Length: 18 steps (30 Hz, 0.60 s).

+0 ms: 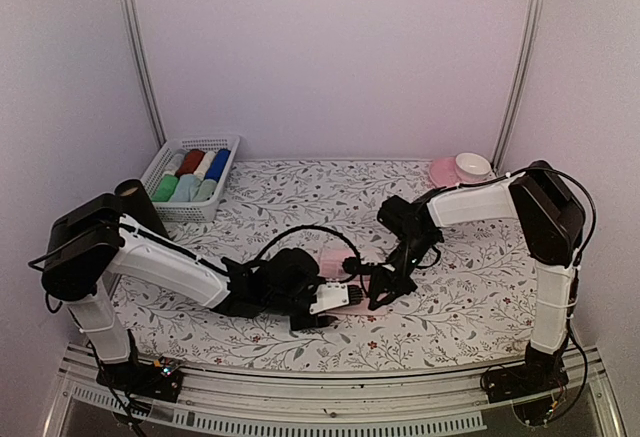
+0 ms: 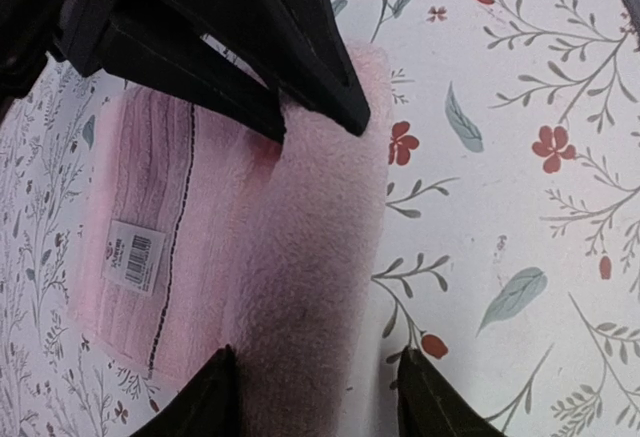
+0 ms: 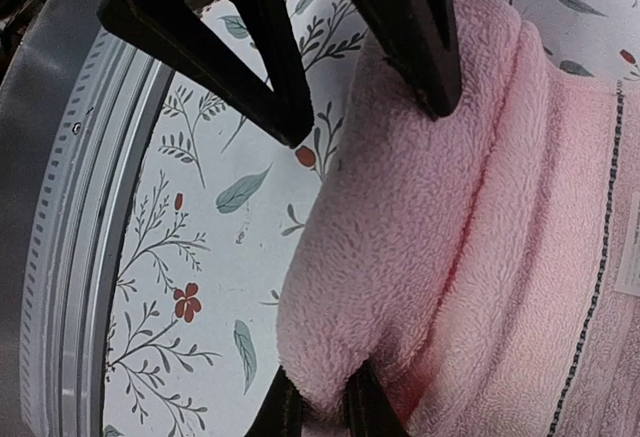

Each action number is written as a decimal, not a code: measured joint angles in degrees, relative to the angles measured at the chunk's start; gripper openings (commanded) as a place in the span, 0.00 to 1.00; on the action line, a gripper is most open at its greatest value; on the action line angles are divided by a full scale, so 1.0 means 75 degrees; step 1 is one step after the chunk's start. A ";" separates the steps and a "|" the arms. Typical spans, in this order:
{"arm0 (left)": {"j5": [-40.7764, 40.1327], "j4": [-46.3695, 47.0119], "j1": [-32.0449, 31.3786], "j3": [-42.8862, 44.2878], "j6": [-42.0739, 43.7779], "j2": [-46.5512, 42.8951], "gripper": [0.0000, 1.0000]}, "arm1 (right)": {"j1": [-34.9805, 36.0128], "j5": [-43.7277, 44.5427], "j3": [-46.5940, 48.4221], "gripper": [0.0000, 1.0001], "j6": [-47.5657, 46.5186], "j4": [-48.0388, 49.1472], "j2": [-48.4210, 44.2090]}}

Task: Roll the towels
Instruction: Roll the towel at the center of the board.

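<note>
Only writing in view: a white tag [image 2: 135,255] with a barcode, sewn flat on the pink towel [image 2: 300,287]. Print is too small to read, so no brand is legible. A dark stitched line [image 2: 175,237] crosses the towel just beside the tag.

Pink towel lies on the floral tabletop [image 1: 480,287], front centre, between the two arms. The edge away from the tag is turned up into one thick soft ridge. The rest is flat, tag side up.

Right gripper [image 2: 320,127]: fingertips nearly together, pinched on the ridge at one end. The right wrist view shows the same, with a corner of pink pile [image 3: 325,412] squeezed between the two tips of the right gripper.

Left gripper [image 3: 368,122]: jaws about half open at the other end of the ridge. One finger [image 3: 435,67] rests on top of the roll. The other finger [image 3: 270,87] is over bare tabletop just beside the roll, not touching cloth. In the left wrist view its two tips straddle the ridge with a clear gap either side.

Top view: both grippers meet low over the towel, facing each other, left gripper [image 1: 352,297] and right gripper [image 1: 378,292].

Far left corner: a white basket [image 1: 222,143] of rolled cloths [image 1: 190,177] in green, red, white and blue. Well apart from both arms.
</note>
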 measured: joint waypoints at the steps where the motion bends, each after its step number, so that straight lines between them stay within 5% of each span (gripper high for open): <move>1: -0.0035 0.0009 -0.0003 0.0009 0.0020 0.0015 0.52 | -0.0003 -0.0020 0.0012 0.07 -0.0003 -0.0035 0.0012; 4: -0.0140 0.0032 -0.0006 0.0032 0.0082 0.0093 0.46 | -0.0015 -0.0076 0.0079 0.07 -0.0029 -0.0146 0.0076; 13: -0.0373 -0.0122 -0.0015 0.0326 0.0187 0.0443 0.02 | -0.0082 -0.0184 0.0166 0.12 -0.0061 -0.0323 0.0178; 18: -0.0192 -0.0522 -0.0015 0.0522 0.0119 0.0443 0.00 | -0.0152 -0.0169 0.0154 0.31 -0.0093 -0.0312 0.0149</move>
